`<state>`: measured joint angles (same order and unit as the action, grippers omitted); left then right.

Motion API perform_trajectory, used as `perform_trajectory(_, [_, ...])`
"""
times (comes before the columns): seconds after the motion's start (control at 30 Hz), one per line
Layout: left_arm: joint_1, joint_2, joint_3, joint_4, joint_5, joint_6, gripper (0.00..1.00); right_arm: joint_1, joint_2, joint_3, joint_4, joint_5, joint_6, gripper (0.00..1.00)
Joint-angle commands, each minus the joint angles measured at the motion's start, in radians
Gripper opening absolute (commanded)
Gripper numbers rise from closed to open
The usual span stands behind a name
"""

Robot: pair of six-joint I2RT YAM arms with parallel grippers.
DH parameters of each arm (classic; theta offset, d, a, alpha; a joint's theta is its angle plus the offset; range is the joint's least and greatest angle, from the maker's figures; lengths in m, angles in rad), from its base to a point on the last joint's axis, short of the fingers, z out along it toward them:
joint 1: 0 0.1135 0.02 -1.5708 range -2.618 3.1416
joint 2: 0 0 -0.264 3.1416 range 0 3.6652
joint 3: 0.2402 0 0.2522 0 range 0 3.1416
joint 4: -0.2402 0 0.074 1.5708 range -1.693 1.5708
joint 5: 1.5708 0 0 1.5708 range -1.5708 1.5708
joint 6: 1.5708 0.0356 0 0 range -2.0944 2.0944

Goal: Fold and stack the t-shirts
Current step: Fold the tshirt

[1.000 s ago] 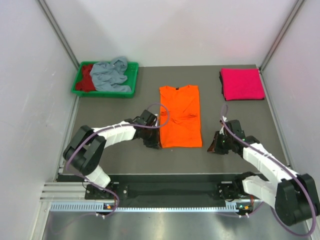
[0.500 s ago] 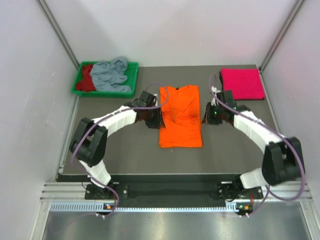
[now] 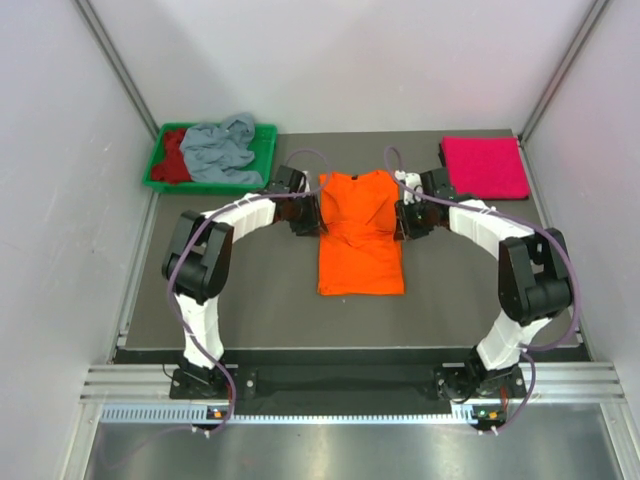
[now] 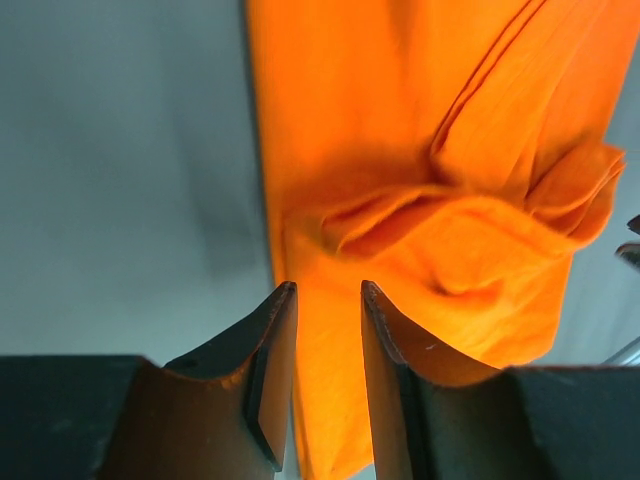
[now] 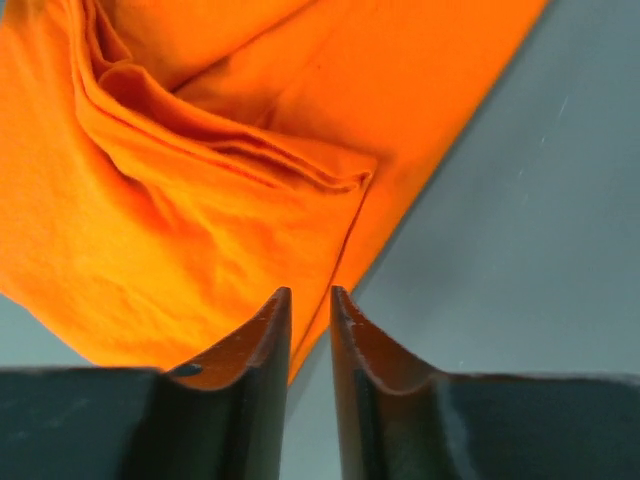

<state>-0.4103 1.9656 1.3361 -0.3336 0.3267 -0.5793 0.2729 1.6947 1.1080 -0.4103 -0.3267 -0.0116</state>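
- The counter (image 3: 250, 300) is a dark mat, with the arm bases along its near edge.
- The orange shirt (image 3: 360, 250) lies flat mid-counter, collar toward the far edge. Its sleeves are turned in, and its upper half is rucked into soft ridges. It looks light, limp and unslippery, so it should drape from any pinch. By my reckoning the best hold is on both side edges at once, near the shoulders, so the far half can be carried over the near half evenly.
- The tray (image 3: 205, 186) sits in the far left corner and holds a crumpled grey-blue shirt (image 3: 220, 150) over a dark red shirt (image 3: 175, 160), neither yet folded.
- The pink shirt (image 3: 485, 168) lies folded in the far right corner (the start of the stack, I judge).
- The left gripper (image 3: 312, 215) is at the orange shirt's left edge, jaws narrow. Cloth shows in the slit, but I cannot tell whether it is pinched.
- The right gripper (image 3: 403, 218) mirrors it at the right edge. Its slit is narrower, and its grip is equally unclear.
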Motion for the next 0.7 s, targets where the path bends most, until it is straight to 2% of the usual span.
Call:
perform_trajectory(0.0, [0.002, 0.041, 0.063, 0.047, 0.009, 0.015, 0.37, -0.009, 0.022, 0.061, 0.047, -0.035, -0.090, 0.29])
perform_trajectory(0.03, [0.002, 0.048, 0.064, 0.050, 0.005, 0.016, 0.37, -0.011, 0.019, 0.053, 0.071, -0.034, -0.100, 0.35])
perform_trajectory(0.17, [0.007, 0.082, 0.083, 0.047, -0.008, 0.036, 0.38, -0.015, 0.009, 0.039, 0.119, -0.061, -0.158, 0.41])
perform_trajectory(0.47, [0.019, 0.150, 0.166, -0.007, -0.061, 0.061, 0.37, -0.015, 0.101, 0.119, 0.110, -0.179, -0.332, 0.45])
perform_trajectory(0.67, [0.022, 0.180, 0.207, -0.024, -0.080, 0.073, 0.36, -0.020, 0.143, 0.174, 0.064, -0.152, -0.438, 0.45])
